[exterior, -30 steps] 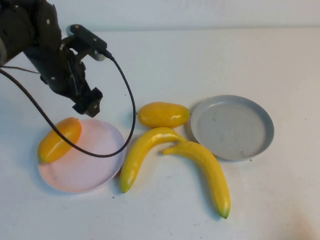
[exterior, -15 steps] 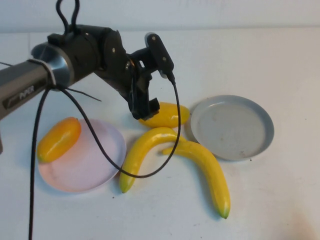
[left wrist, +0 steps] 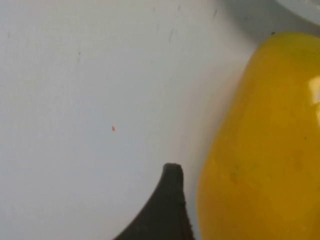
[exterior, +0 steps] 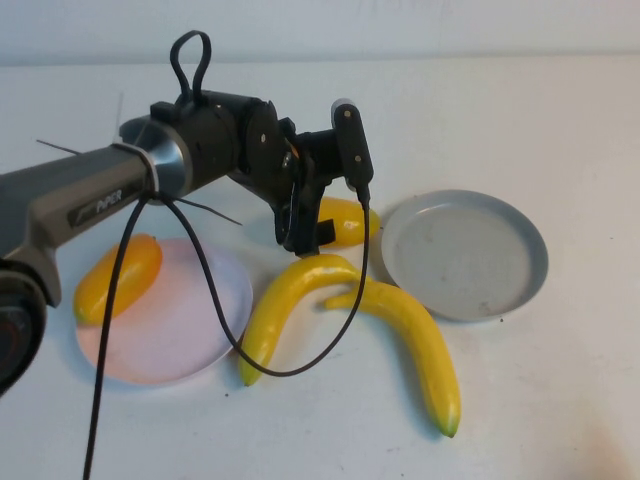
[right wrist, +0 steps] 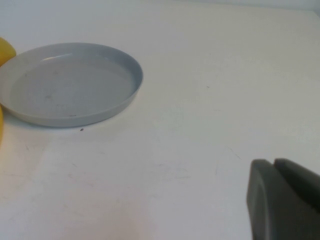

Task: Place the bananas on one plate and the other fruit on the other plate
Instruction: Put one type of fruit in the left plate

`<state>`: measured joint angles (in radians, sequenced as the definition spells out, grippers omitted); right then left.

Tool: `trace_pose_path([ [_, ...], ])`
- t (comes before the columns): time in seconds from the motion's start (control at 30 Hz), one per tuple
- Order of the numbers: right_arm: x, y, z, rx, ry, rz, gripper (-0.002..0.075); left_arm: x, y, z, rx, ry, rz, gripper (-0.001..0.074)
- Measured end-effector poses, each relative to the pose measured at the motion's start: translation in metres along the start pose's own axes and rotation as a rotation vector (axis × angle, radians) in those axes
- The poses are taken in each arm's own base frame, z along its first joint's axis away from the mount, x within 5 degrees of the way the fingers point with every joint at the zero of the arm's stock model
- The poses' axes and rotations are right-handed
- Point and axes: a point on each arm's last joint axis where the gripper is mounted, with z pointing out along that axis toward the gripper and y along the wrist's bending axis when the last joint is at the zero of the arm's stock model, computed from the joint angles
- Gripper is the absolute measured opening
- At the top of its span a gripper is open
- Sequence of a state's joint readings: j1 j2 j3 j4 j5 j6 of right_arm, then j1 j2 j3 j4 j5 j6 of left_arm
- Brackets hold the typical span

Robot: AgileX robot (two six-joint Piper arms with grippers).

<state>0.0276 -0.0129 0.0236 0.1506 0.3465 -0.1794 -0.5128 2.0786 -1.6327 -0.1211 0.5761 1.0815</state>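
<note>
My left gripper [exterior: 305, 235] is open and low over the yellow mango-like fruit [exterior: 347, 222], which lies between the plates. In the left wrist view one dark fingertip [left wrist: 171, 172] stands just beside this fruit [left wrist: 260, 150]; the other finger is out of view. The orange mango-like fruit [exterior: 118, 277] lies on the pale pink plate [exterior: 190, 335]. Two bananas [exterior: 280, 305] [exterior: 415, 335] lie on the table in front of the grey plate [exterior: 465, 255], which holds nothing. My right gripper [right wrist: 272, 167] is shut, to the side of the grey plate [right wrist: 70, 85], and out of the high view.
The left arm and its black cable [exterior: 330, 350] reach across the pink plate and the left banana. The white table [exterior: 560, 120] is bare to the right of and behind the grey plate.
My left gripper has swung from above the pink plate rightward and down onto the yellow mango-like fruit. The orange fruit stays on the pink plate.
</note>
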Motion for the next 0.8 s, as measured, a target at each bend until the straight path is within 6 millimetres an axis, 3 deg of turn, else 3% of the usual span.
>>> trace_pose_path([
  [0.67,0.0,0.0,0.0,0.0,0.0,0.0,-0.0017,0.009,-0.01,0.029,0.043,0.028,0.046,0.0643],
  [0.8,0.0,0.0,0.0,0.0,0.0,0.0,-0.0017,0.009,-0.009,0.031,0.037,0.023,0.05,0.0608],
])
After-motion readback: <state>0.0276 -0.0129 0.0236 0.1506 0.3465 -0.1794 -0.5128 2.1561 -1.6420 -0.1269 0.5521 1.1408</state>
